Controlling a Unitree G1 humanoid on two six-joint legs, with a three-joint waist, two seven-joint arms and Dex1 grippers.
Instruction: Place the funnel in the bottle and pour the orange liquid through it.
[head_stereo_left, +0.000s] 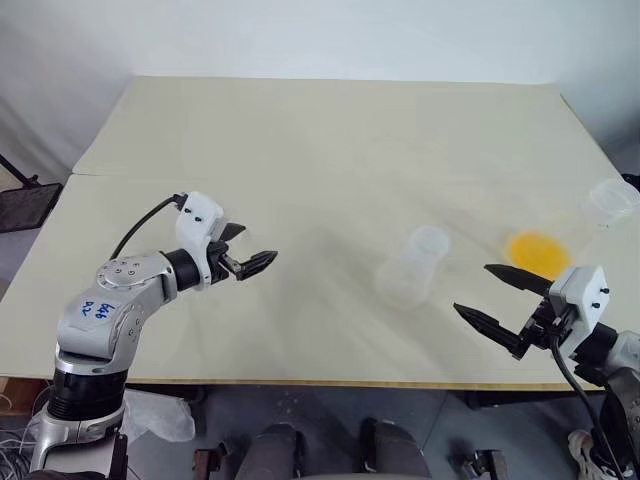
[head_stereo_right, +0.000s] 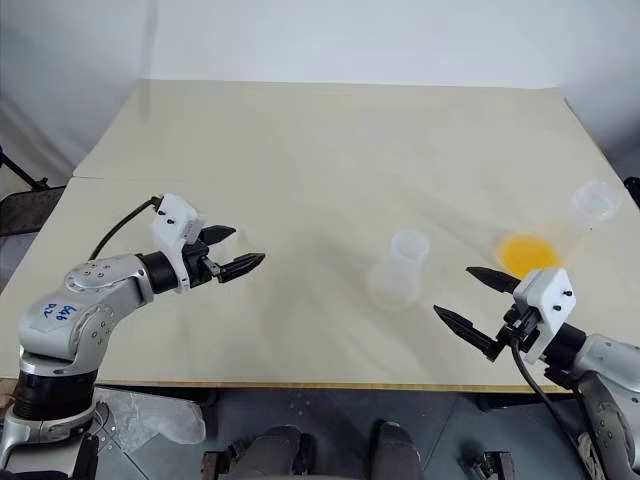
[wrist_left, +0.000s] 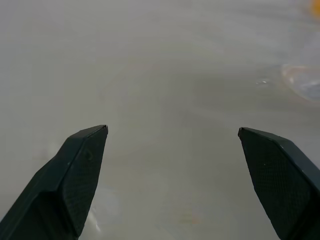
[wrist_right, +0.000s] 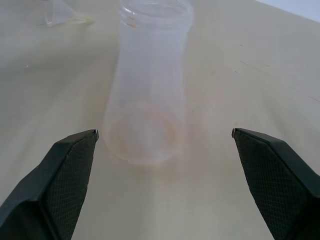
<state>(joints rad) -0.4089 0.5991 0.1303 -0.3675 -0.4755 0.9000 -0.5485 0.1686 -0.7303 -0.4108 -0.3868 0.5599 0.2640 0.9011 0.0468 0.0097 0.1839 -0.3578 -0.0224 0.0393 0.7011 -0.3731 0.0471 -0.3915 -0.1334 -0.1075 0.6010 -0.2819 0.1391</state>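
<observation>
Whitish plastic bottle stands upright with nothing in its neck. Which step is this?

The first one, I'd say. The funnel sits on the table past the bottle, apart from it, as the right wrist view shows.

And the claws?

Both spread wide and empty. The left gripper hangs well to the left of the bottle. The right gripper is near the bottle's right, aimed at it.

Where's the orange liquid?

Right of the bottle, a round patch in what looks like a tall clear cup.

Next move?

Probably fetching the funnel. It's thin and clear, so a light pinch at the rim, then the stem goes straight down into the neck. Only then the pour.

Surroundings?

A pale cream table, matte, with a seam left of the bottle. A white wall lies beyond and grey floor shows below the near edge.
</observation>
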